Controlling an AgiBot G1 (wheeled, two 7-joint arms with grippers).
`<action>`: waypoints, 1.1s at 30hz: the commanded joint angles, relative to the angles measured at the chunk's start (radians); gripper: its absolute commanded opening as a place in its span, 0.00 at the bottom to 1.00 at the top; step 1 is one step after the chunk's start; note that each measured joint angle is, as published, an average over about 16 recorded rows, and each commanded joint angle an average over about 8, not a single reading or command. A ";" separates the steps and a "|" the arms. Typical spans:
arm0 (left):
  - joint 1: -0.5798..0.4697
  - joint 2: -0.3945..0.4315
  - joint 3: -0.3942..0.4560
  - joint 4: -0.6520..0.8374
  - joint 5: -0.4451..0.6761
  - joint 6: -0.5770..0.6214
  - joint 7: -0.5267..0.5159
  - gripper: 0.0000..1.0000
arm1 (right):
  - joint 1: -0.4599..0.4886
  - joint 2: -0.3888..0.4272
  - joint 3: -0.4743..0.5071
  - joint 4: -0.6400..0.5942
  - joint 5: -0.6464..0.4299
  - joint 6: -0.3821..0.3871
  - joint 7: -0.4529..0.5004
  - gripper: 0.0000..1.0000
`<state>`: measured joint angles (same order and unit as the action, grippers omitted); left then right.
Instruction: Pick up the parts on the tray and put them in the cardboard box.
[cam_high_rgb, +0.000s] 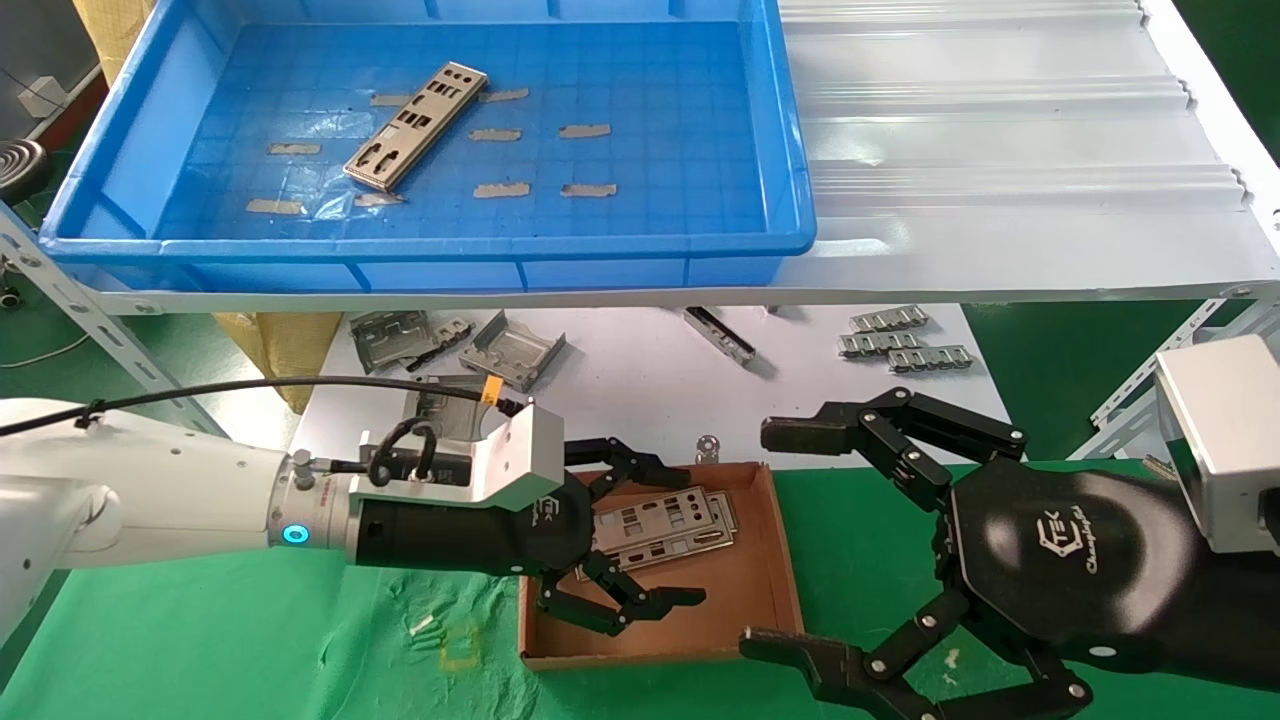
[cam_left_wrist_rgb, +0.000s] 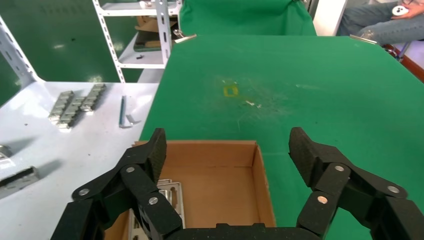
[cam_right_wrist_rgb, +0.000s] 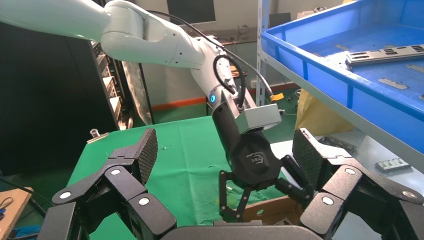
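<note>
From the head view, the left hand hangs over the cardboard box, fingers spread wide and holding nothing, with two plates lying flat in the box just beneath it. One more plate lies at a slant in the blue tray, up on the shelf behind the box. The right hand sits just beside the box, also spread wide and empty. The risk, as I judge it, is that a left finger reaches close to the stacked plates, so lifting away carelessly could catch an edge and drag a plate out or shove the light box across the green tabletop; the right hand so near could also be bumped. In the left wrist view the fingers stand well apart above the box, gripping nothing, a plate showing under one. In the right wrist view that hand's fingers are likewise wide apart and empty, with the left hand over the box beyond.
</note>
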<state>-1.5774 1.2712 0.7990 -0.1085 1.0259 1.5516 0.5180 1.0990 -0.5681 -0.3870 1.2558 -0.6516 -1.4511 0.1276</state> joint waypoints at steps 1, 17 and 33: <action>0.001 -0.008 -0.005 0.011 -0.010 0.046 -0.017 1.00 | 0.000 0.000 0.000 0.000 0.000 0.000 0.000 1.00; 0.055 -0.074 -0.056 -0.124 -0.033 0.007 -0.081 1.00 | 0.000 0.000 0.000 0.000 0.000 0.000 0.000 1.00; 0.189 -0.249 -0.195 -0.439 -0.112 -0.012 -0.268 1.00 | 0.000 0.000 0.000 0.000 0.000 0.000 0.000 1.00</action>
<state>-1.3883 1.0220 0.6041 -0.5472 0.9142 1.5398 0.2499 1.0990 -0.5680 -0.3871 1.2555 -0.6515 -1.4510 0.1275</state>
